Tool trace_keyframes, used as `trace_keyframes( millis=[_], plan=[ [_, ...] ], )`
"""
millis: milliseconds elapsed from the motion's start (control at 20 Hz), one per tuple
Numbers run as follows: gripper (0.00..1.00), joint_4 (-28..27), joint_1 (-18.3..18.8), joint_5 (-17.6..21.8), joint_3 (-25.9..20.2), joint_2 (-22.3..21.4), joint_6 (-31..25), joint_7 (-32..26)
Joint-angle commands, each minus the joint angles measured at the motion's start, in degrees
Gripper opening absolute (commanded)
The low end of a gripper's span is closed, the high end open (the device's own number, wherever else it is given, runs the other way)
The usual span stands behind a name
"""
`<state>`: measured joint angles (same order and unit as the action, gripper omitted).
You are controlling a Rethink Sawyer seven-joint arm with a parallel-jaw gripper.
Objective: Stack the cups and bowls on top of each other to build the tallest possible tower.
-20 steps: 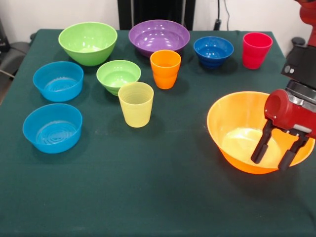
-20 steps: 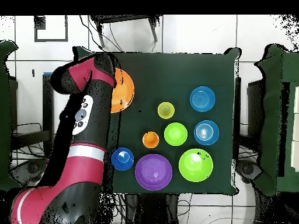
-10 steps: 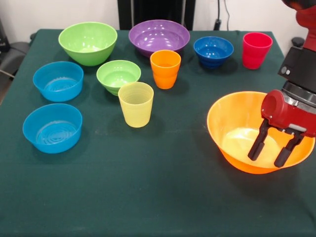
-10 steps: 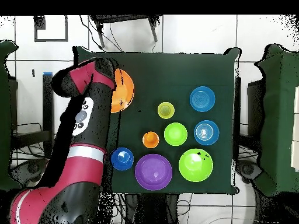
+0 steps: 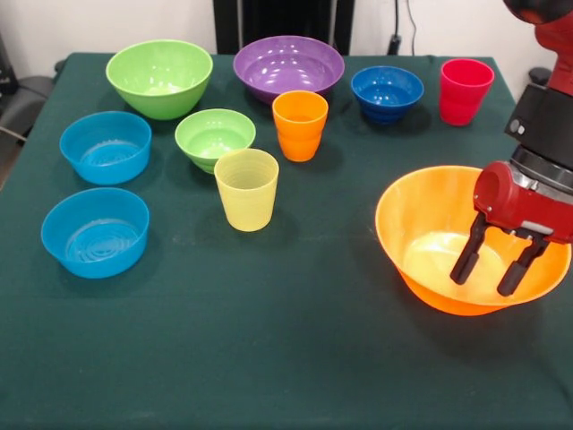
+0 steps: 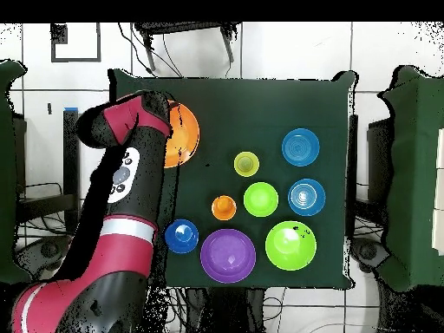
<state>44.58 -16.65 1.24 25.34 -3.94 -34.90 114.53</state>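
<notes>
The end effector (image 5: 491, 267), fingers spread and holding nothing, has sunk slightly over the last second and hangs inside the huge orange bowl (image 5: 430, 242) at the frame's lower right. Nothing is stacked yet, so this bowl likely becomes the tower's base. The red cup (image 5: 465, 90), small dark blue bowl (image 5: 387, 93) and purple bowl (image 5: 288, 67) line the top edge, the two bowls nearly touching; the table (image 5: 269, 340) around the orange bowl lies open.

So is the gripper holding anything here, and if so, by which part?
Nothing is held. The gripper is open, its fingers hanging over the inside of the big orange bowl near its rim, with nothing between them.
</notes>
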Motion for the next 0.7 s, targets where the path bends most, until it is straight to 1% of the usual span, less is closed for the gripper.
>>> trace_keyframes(
  millis=[50, 200, 550, 650, 700],
  plan=[
    [1.0, 6.6, -0.6, -1.2, -8.4, 0.3, -0.9, 4.8],
    [1.0, 7.2, -0.3, -2.0, -9.5, 0.1, 0.3, 5.5],
    [1.0, 7.1, -0.7, -2.4, -9.3, -0.2, 1.5, 7.2],
    [1.0, 7.9, -0.6, -2.2, -9.9, -1.0, 2.6, 6.4],
    [1.0, 7.8, -0.5, -2.2, -9.9, -1.0, 2.3, 6.0]
  ],
)
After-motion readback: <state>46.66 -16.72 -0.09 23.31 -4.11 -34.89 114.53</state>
